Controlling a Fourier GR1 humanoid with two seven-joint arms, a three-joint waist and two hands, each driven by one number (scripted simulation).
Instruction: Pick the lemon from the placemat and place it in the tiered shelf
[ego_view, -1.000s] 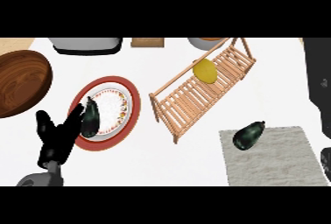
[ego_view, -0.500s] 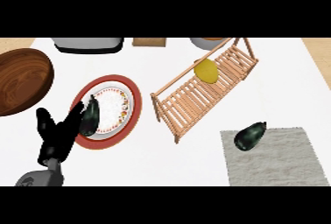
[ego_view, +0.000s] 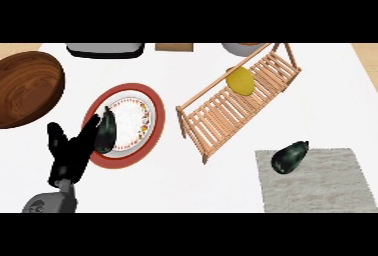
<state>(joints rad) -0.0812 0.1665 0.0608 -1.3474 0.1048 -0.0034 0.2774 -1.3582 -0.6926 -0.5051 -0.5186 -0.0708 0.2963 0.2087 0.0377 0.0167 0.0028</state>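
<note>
One lemon is already seen resting in the tiered shelf; left hand, fingers spread and holding nothing, is best kept clear of the plate.

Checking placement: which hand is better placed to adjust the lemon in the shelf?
Probably right: the lemon and shelf lie right of centre, though the right hand is out of view. The left hand sits far left by the plate.
</note>
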